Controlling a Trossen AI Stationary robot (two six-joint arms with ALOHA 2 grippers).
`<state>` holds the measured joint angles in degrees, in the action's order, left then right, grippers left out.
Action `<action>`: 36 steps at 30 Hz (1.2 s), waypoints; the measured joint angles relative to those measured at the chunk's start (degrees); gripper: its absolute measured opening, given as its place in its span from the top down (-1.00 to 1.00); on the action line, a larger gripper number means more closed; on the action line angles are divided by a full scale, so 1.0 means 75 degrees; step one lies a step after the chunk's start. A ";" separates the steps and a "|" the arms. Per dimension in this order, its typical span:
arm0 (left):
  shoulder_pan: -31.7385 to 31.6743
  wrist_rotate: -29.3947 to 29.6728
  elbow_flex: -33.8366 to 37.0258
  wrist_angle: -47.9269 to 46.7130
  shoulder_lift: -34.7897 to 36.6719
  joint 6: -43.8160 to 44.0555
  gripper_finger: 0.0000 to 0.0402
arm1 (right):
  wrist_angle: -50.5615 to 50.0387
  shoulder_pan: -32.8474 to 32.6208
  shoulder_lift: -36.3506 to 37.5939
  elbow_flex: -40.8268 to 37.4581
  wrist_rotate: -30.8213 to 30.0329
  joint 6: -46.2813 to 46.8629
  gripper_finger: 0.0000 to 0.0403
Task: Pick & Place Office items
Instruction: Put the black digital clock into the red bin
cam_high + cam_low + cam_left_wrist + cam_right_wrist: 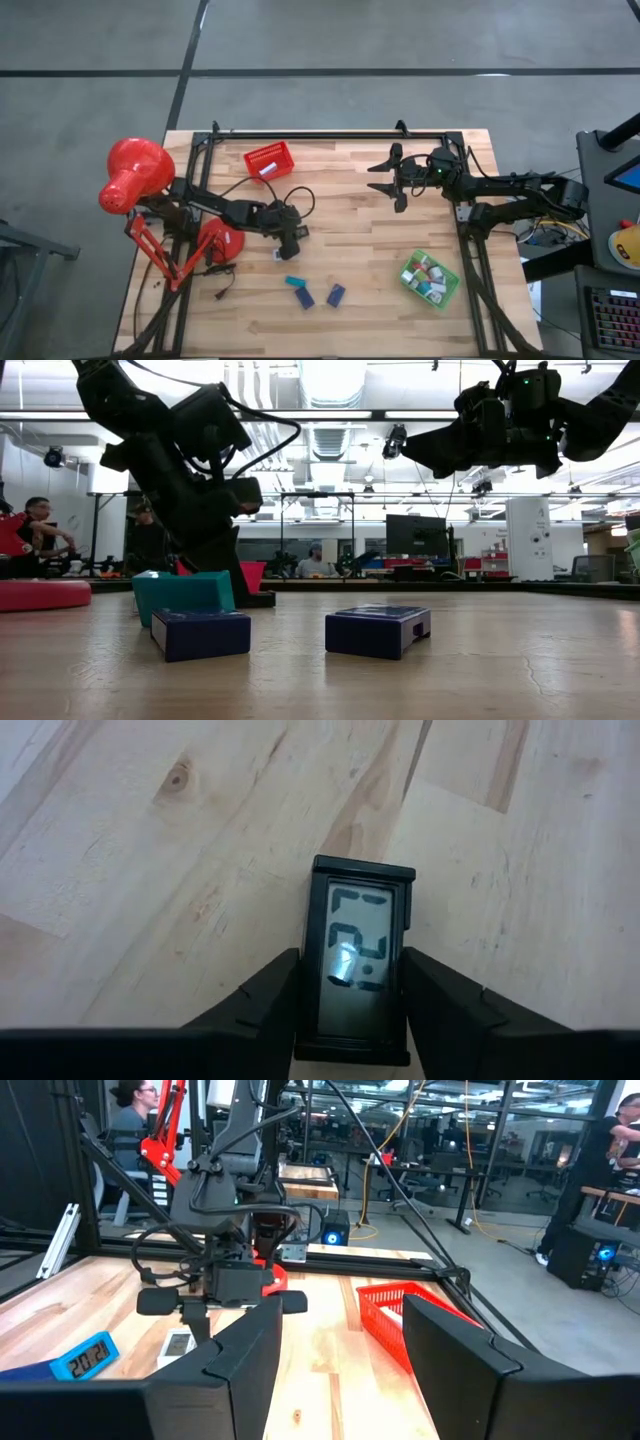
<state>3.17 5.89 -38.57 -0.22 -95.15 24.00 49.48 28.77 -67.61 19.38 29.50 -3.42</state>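
With fingers touching its sides, left hand (pixel 350 995) straddles a small clock (pixel 360 965) — flat on table.

1. A small black-framed digital clock (pixel 359 965) lies flat at the wrist picture's lower centre, its grey display facing up.
2. A teal block (pixel 294 282) and 2 navy blocks (pixel 306 297) (pixel 336 294) lie at lower centre.
3. Small white, pink and green pieces (pixel 428 276) fill a tray at lower right.
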 joint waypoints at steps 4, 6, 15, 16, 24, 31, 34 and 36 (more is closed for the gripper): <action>0.0001 -0.0017 0.0000 0.0008 0.0000 0.0001 0.23 | 0.0001 -0.0002 0.0001 0.0000 0.0000 0.0000 -0.01; 0.0001 -0.0017 0.0000 0.0008 0.0000 0.0001 0.23 | -0.0001 -0.0002 0.0000 0.0000 0.0002 0.0000 -0.01; -0.0002 -0.0013 0.0000 0.0061 0.0047 -0.0066 0.23 | -0.0001 -0.0002 0.0000 0.0000 0.0000 0.0000 -0.01; -0.0002 0.0018 -0.0003 0.0058 0.0085 -0.0148 0.23 | 0.0001 0.0001 0.0000 0.0000 0.0000 0.0000 -0.01; -0.0250 0.1265 -0.0365 -0.0174 0.0870 -0.0259 0.23 | -0.0001 0.0001 0.0002 0.0000 0.0000 0.0000 -0.01; -0.1187 0.1608 -0.0455 -0.1121 0.1831 0.0345 0.22 | -0.0001 -0.0002 0.0000 0.0003 0.0000 0.0000 -0.01; -0.1751 0.1557 -0.0458 -0.1541 0.2335 0.0195 0.21 | 0.0001 -0.0002 0.0000 0.0003 0.0000 0.0000 -0.01; -0.2167 0.1556 -0.0455 -0.1829 0.2666 0.0176 0.21 | -0.0001 -0.0002 0.0001 0.0003 0.0000 0.0000 -0.01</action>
<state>-13.08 17.56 -41.98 -13.94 -75.16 25.32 49.47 28.75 -67.61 19.40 29.50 -3.42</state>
